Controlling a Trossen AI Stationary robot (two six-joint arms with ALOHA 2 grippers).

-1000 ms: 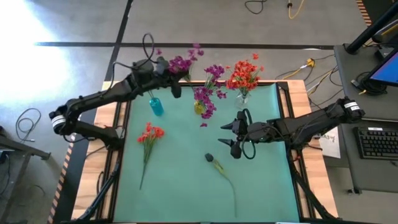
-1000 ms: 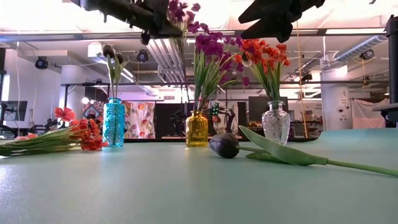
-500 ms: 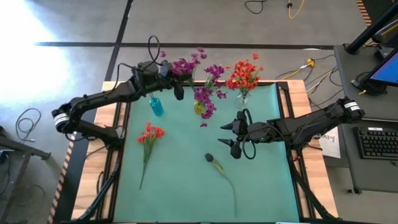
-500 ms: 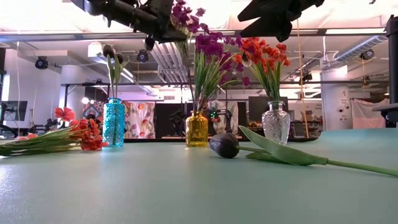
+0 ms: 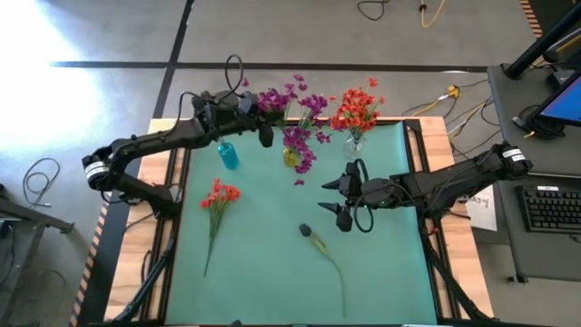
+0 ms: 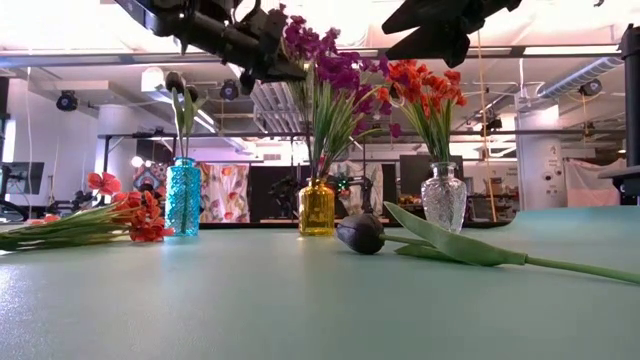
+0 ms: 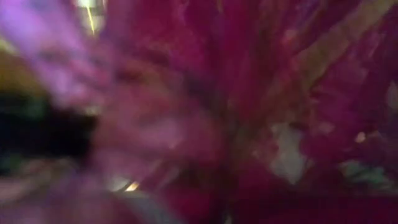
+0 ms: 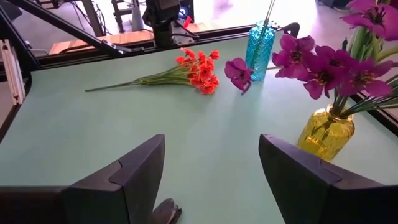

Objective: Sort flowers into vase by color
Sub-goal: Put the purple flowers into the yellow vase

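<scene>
My left gripper (image 5: 261, 116) (image 6: 268, 55) is shut on a purple flower (image 5: 275, 96) (image 6: 300, 32), held high over the mat's far edge between the blue vase (image 5: 227, 155) and the yellow vase (image 5: 291, 157). The yellow vase holds purple flowers (image 6: 338, 75). Orange-red flowers (image 5: 356, 109) stand in a clear vase (image 6: 443, 198), and a dark bud stem stands in the blue vase (image 6: 183, 196). An orange-red flower (image 5: 218, 195) and a dark-bud flower (image 5: 308, 231) lie flat on the mat. My right gripper (image 5: 329, 197) (image 8: 211, 174) hangs open above the mat's middle, holding nothing. My left gripper holds the purple flower by its stem just behind the blossoms (image 6: 288, 48); the fingers come nearly level from the table's left. The blossoms stick out past the fingertips and fill the left wrist view (image 7: 249, 112), hiding the exact place of contact. The flower is lifted clear of the table.
The green mat (image 5: 272, 272) has free room along its near side. The dark-bud flower's long stem (image 5: 336, 272) runs toward the near edge. A desk with a keyboard (image 5: 552, 207) stands to the right of the table.
My left gripper has carried the purple flower toward the table's right, closer to the yellow vase, sinking a little. The flower has stayed in its hold, clear of the table.
</scene>
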